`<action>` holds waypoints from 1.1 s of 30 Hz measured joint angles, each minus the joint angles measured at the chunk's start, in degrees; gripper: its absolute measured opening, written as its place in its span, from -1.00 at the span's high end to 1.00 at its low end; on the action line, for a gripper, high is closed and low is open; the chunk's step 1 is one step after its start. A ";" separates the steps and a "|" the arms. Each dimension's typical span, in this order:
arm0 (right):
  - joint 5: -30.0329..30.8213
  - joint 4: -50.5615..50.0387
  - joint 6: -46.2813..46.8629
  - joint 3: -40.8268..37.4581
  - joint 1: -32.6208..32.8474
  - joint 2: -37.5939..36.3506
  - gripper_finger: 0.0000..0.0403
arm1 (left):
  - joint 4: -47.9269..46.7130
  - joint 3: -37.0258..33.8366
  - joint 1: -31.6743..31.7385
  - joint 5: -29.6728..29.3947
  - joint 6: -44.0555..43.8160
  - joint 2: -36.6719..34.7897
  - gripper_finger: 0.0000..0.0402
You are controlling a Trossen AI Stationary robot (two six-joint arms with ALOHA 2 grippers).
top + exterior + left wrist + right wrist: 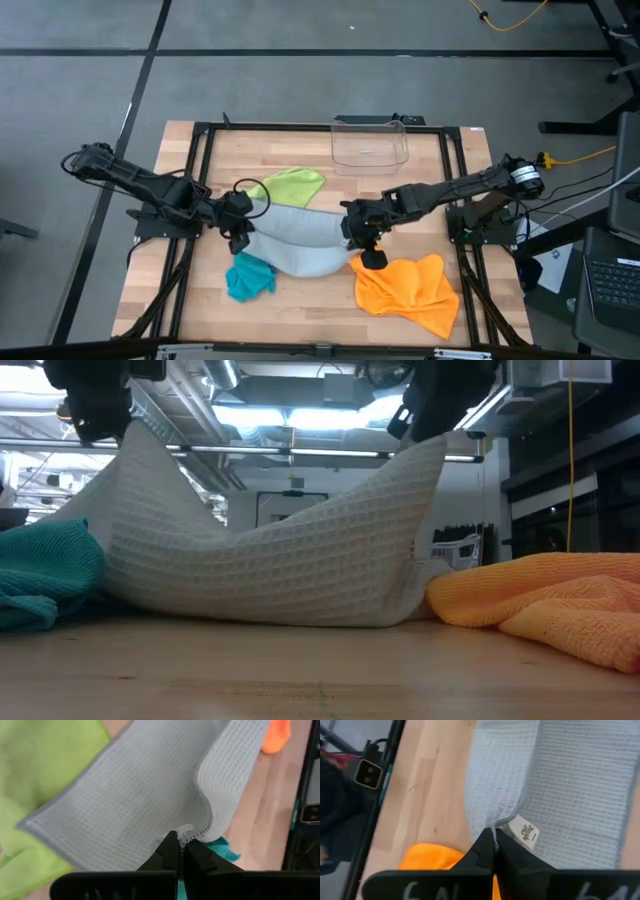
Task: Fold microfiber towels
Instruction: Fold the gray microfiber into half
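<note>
Grey towel (270,565) slung between your two grippers

Left gripper (181,851) and right gripper (494,842) each pinch a corner; its waffle weave sags, touching the table (320,670).

Left claw (182,851) pinching grey towel (140,795) edge — lifted.

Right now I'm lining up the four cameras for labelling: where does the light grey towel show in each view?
High view: grey towel at table centre, slung between both grippers.
Low view: it fills the middle, sagging from two raised corners.
Left wrist view: it spreads ahead, its corner pinched by the left gripper.
Right wrist view: it hangs ahead, pinched by the right gripper.
Shared landmark: orange towel, beside it.
</note>
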 joint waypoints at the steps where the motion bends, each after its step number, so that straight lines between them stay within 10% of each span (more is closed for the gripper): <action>1: -1.73 -0.15 0.01 0.23 -0.20 0.00 0.99 | -0.41 0.00 0.00 -0.22 0.00 0.00 1.00; 11: -17.08 2.75 6.89 5.38 2.11 0.00 0.99 | -2.37 0.00 -0.04 -1.43 0.00 0.00 1.00; 33: -6.59 4.32 13.73 6.79 8.73 -0.02 0.99 | -1.70 0.00 -6.98 4.63 -3.06 0.00 1.00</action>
